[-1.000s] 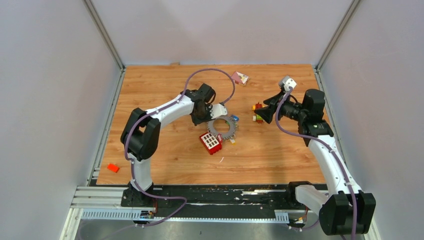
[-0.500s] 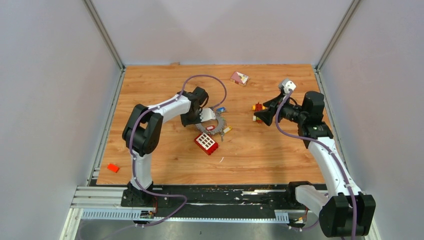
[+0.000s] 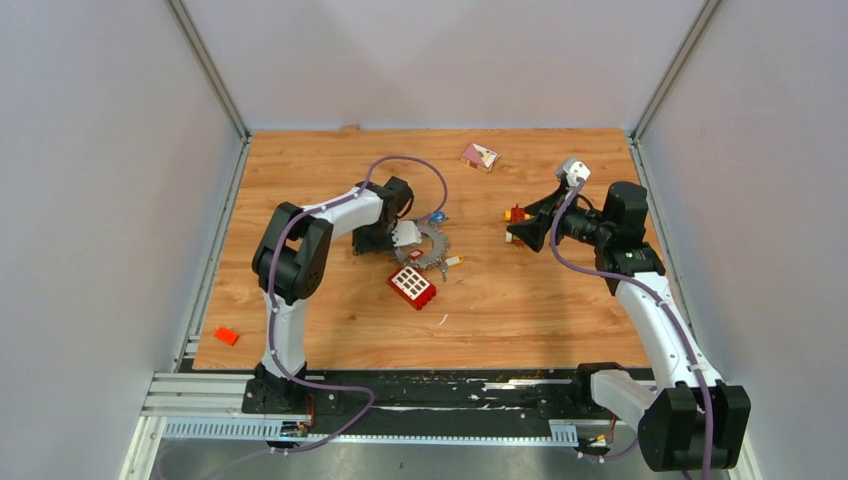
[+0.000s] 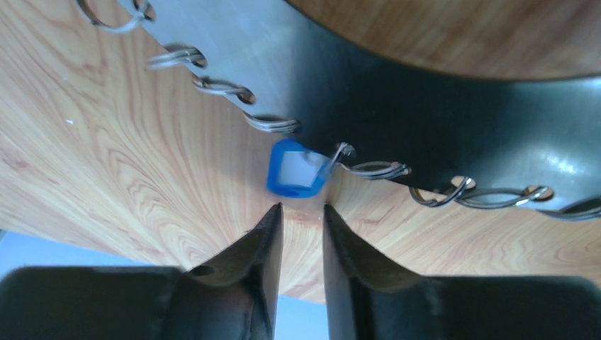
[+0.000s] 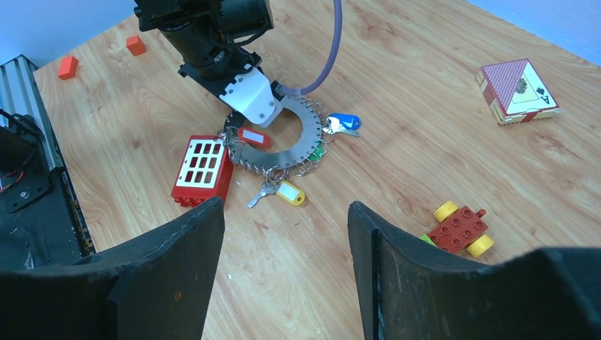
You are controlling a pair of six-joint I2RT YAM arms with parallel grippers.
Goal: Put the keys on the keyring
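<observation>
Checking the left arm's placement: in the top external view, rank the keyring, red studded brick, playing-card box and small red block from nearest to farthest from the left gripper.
1. keyring, directly at the left gripper, on its right.
2. red studded brick, just toward the arm bases.
3. playing-card box, far side, to the right.
4. small red block, near left corner.

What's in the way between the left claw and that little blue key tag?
Nothing visible. In the left wrist view the blue tag lies just beyond the left gripper, whose fingertips are nearly closed, at the keyring rim, with only bare table between them.
</observation>
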